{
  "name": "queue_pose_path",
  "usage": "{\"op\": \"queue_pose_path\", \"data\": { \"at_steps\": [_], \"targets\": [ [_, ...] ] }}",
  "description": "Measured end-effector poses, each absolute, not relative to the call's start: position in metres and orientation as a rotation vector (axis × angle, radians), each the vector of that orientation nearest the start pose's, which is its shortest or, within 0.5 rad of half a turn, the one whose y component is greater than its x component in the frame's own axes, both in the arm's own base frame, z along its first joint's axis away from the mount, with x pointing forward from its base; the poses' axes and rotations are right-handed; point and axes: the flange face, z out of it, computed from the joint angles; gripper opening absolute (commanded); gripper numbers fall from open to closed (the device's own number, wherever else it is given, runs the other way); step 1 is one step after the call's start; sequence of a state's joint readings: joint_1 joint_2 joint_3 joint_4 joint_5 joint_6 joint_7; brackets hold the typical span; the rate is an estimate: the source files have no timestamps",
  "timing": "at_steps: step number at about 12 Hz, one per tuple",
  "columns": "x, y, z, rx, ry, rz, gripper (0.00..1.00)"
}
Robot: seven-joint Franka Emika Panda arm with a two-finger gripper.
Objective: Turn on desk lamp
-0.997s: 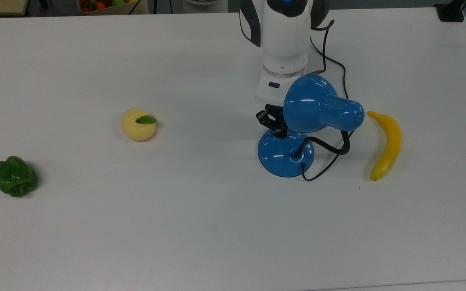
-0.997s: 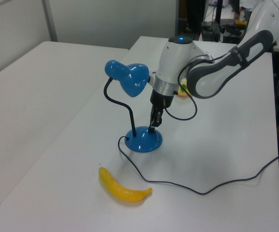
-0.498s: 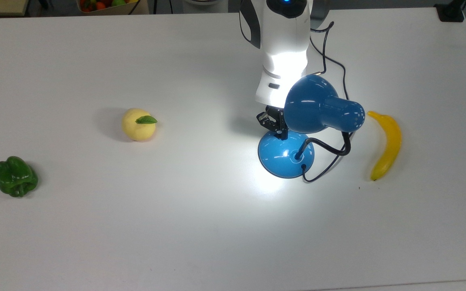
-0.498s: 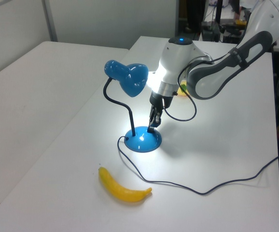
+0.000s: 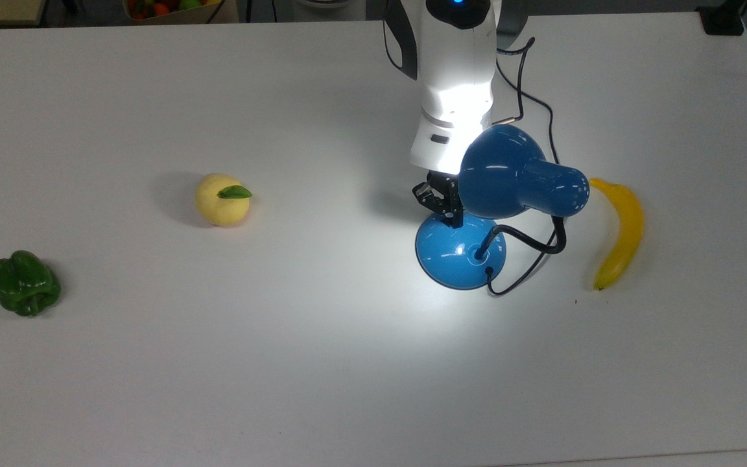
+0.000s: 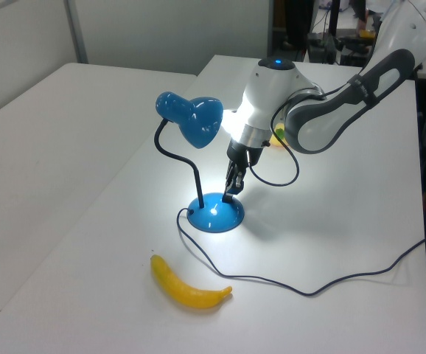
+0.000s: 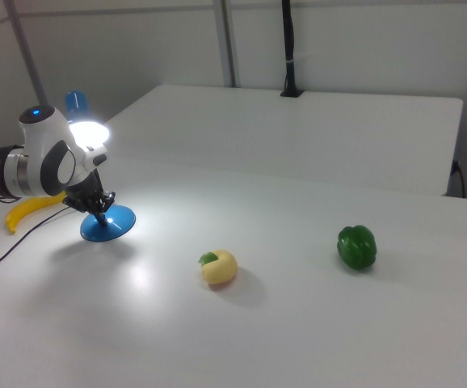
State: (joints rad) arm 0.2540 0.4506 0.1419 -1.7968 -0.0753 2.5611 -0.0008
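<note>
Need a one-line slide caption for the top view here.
Pincer poised at the base of the lit blue desk lamp, between a banana and a yellow fruit.

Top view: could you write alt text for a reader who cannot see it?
A lit blue desk lamp throws a bright pool on a white table, with the white arm's pincer at its base. A banana lies at the top view's right; a yellow fruit and green pepper at its left.

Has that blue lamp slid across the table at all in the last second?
Yes. In the top view the desk lamp has shifted slightly rightward, toward the unmoved banana.
</note>
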Motion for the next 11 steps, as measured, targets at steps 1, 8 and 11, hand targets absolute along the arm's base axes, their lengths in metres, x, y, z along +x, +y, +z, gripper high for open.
{"op": "queue_pose_path", "data": {
  "at_steps": [1, 8, 11],
  "targets": [
    [0.630, 0.254, 0.334, -2.969, -0.647, -0.462, 0.00],
    [0.617, 0.194, 0.365, -3.112, -0.490, -0.071, 0.00],
    [0.618, 0.120, 0.419, -3.170, -0.283, 0.005, 0.00]
  ]
}}
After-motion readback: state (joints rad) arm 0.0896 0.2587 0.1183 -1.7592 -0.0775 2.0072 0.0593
